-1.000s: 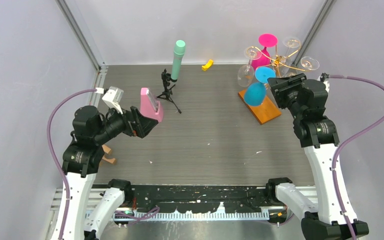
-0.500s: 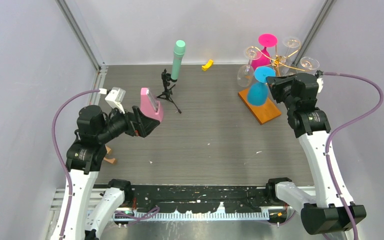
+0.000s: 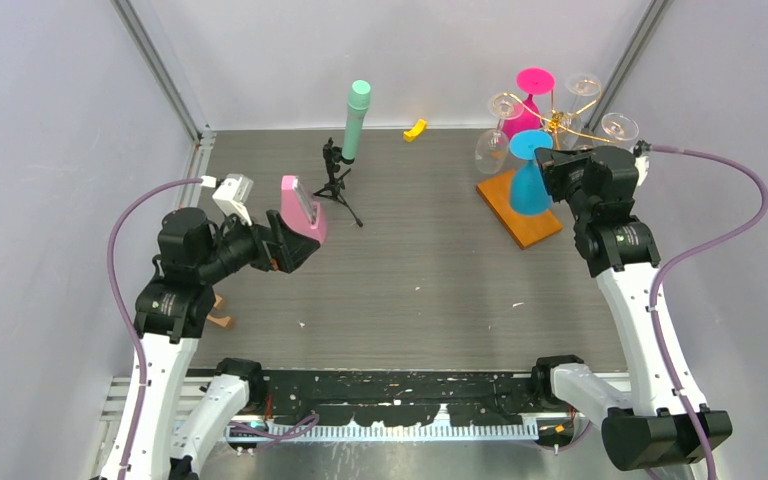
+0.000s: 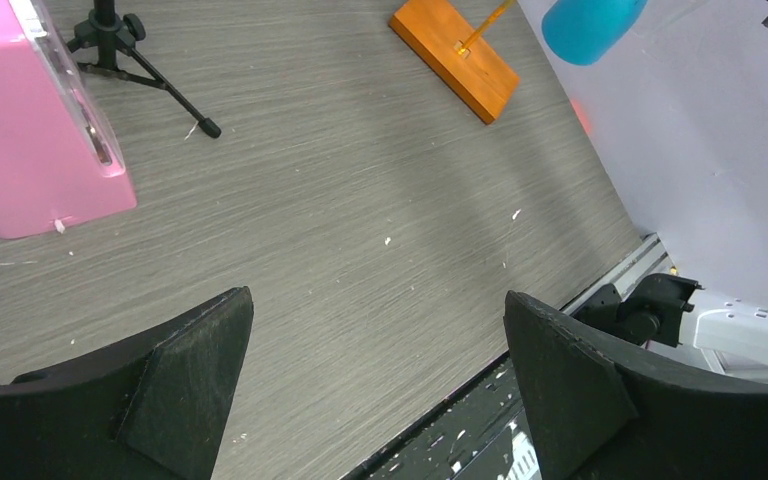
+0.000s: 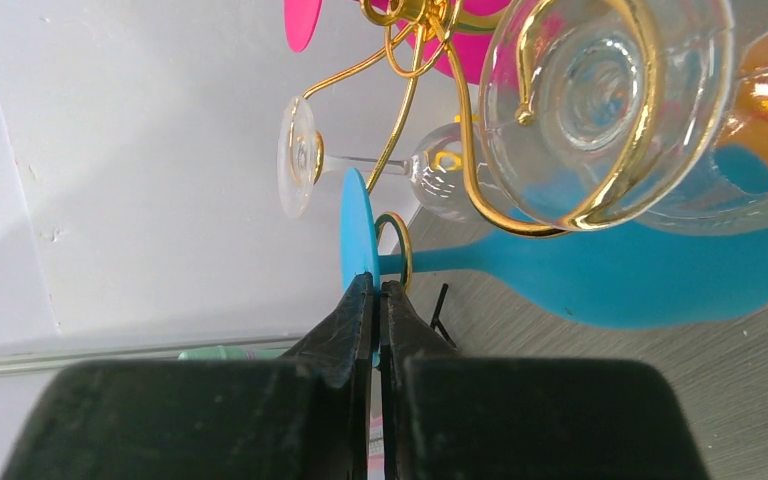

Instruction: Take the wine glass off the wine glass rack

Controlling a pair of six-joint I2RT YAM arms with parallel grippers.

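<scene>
An upside-down blue wine glass [image 3: 530, 190] hangs from the gold wire wine glass rack [image 3: 560, 120], which stands on an orange wooden base [image 3: 520, 215]. My right gripper [image 3: 548, 158] is level with the glass's foot, at the rack's right side. In the right wrist view the right gripper [image 5: 376, 285] is shut on the rim of the blue foot disc [image 5: 358, 225]. A gold loop [image 5: 400, 240] rings the stem, and the blue bowl [image 5: 640, 275] lies to the right. My left gripper [image 4: 375, 300] is open and empty over the table at the left.
A pink glass [image 3: 530, 100] and clear glasses [image 3: 490, 150] also hang on the rack. A pink box [image 3: 302, 210], a black mini tripod [image 3: 335, 180], a green cylinder [image 3: 356, 120] and a small yellow piece [image 3: 416, 129] are on the table. The side walls stand close.
My right gripper has closed onto the blue glass's foot. The blue glass has swung from tilted to nearly upright. The left arm has barely moved.
</scene>
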